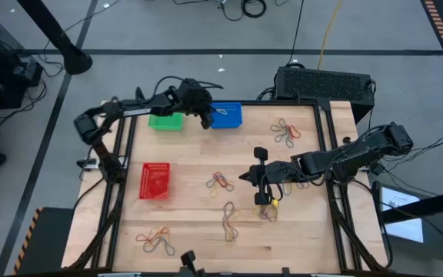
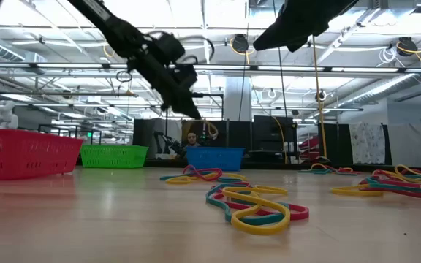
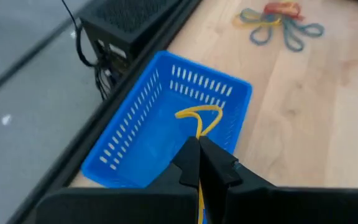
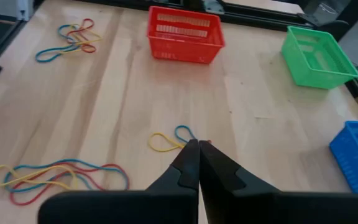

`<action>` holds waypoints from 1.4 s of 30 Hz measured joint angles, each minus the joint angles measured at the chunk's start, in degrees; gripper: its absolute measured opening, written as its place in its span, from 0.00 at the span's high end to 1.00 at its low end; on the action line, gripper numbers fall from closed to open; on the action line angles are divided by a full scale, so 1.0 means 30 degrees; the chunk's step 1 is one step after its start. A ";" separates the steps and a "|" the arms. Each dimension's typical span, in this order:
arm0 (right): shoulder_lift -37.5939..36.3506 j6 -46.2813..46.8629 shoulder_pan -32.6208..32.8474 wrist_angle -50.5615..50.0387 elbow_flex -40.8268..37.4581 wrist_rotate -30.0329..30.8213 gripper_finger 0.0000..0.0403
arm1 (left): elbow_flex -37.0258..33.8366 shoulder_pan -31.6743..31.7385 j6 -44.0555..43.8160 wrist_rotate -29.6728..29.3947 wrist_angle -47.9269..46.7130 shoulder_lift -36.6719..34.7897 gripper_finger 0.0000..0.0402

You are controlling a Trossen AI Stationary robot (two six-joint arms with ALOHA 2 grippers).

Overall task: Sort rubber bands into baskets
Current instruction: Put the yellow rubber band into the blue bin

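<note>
My left gripper (image 3: 199, 142) hangs over the blue basket (image 3: 145, 134) at the table's far edge, shut on a yellow rubber band (image 3: 197, 117). The green basket (image 1: 166, 121) stands left of the blue one, and the red basket (image 1: 155, 180) stands at the left middle. My right gripper (image 4: 198, 145) is shut and holds nothing. It hangs high over the middle of the table, above a small cluster of rubber bands (image 4: 171, 139). My left gripper pinches the yellow rubber band between its two fingertips. A short loop of the band (image 3: 205, 113) sticks out past the tips. The fingers slant down from the table's left side. The band is lifted clear, over the inside of the blue basket.
Clusters of mixed rubber bands lie flat on the wood: far right (image 1: 286, 132), centre (image 1: 221, 181), near centre (image 1: 230, 219), near left (image 1: 155, 240) and under the right arm (image 1: 268, 208). A black box (image 1: 323, 83) stands behind the far edge.
</note>
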 joint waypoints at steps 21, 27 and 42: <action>0.0000 0.0409 -0.0361 -0.0204 0.0000 -0.0073 1.00 | 0.4729 -0.0376 -0.0052 0.0059 -0.1872 0.3604 0.99; 0.0000 0.0415 -0.0361 -0.0211 0.0000 -0.0073 1.00 | 0.4729 -0.0369 -0.0059 -0.1026 -0.2596 0.3604 0.91; 0.0000 0.0428 -0.0361 -0.0284 0.0000 -0.0080 1.00 | 0.7016 -0.0493 0.0050 -0.1069 -0.9362 0.3383 0.78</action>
